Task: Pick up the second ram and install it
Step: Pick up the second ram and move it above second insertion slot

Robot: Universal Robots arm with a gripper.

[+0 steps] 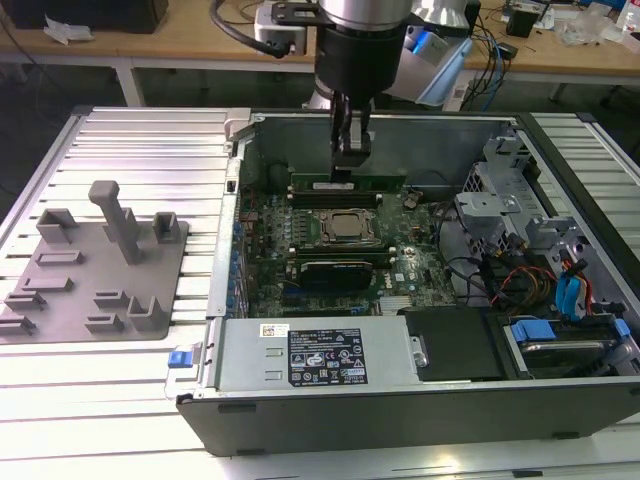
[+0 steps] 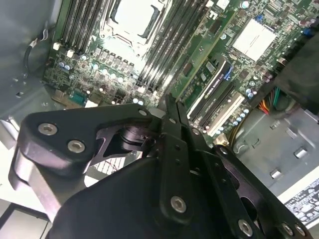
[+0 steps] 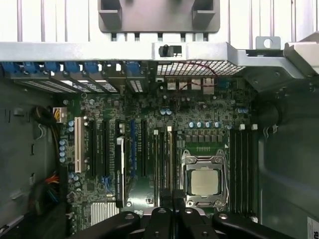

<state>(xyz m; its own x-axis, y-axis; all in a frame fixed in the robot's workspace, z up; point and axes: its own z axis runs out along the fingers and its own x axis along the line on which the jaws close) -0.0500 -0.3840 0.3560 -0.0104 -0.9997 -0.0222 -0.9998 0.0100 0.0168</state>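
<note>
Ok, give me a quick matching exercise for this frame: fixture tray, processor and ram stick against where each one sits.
Things:
1. grey fixture tray
2. processor
3. green ram stick

Places:
A. directly under the gripper
B. on the slatted table, outside the computer case, at the exterior view's left
C. in the middle of the motherboard

Pairs: 1-B, 2-C, 3-A.

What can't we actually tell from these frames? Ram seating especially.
Whether the second ram is fully seated: in the exterior view the pincer covers its middle, and the slot latches are too small.
The slot ends nearest the pincer: in the first wrist view it hides them.
The board under the pincer: in the second wrist view its dark body blocks it.
</note>
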